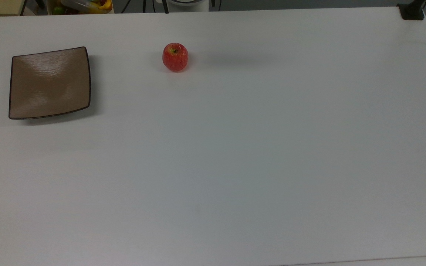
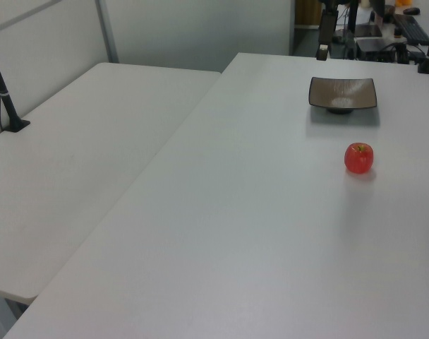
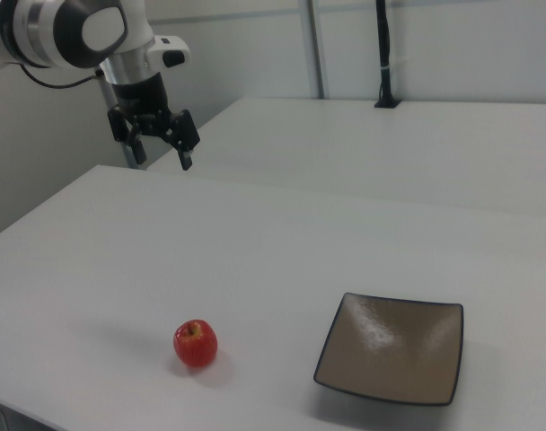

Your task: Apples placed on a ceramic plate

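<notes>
Gripper hangs open, away from apple and plate.

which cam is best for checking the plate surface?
Top view: the ceramic plate is seen nearly straight down, whole rim and bare inside visible. The right view shows it close but slanted. The left view shows it small and far, beyond the apple.

I see the arm cut off by the right view's top-left corner. Beyond the tabletop's far edge in the top view, a bin of coloured items is cropped by the frame top; I cannot identify its contents.
</notes>
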Robot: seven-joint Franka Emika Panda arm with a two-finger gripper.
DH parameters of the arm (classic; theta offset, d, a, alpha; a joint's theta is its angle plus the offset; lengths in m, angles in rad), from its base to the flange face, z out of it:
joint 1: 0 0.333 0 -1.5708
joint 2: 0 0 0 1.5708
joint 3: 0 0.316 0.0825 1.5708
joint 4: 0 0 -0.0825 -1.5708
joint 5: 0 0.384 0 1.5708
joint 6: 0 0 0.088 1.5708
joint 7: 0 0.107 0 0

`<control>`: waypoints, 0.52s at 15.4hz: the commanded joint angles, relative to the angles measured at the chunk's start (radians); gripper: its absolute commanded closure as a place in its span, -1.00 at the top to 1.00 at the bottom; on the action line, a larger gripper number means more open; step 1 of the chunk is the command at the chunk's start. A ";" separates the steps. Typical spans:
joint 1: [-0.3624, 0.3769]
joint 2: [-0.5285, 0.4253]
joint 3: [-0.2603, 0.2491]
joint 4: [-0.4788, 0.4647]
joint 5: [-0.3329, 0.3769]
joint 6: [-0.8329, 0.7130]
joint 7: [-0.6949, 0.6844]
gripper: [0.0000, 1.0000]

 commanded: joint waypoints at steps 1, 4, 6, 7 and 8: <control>0.018 0.004 -0.012 0.010 0.001 0.000 -0.019 1.00; 0.018 0.004 -0.012 0.010 0.001 -0.002 -0.019 1.00; 0.018 0.004 -0.012 0.010 0.001 0.000 -0.019 1.00; 0.018 0.004 -0.012 0.007 0.001 0.000 -0.019 1.00; 0.018 0.002 -0.012 0.004 0.001 0.000 -0.019 1.00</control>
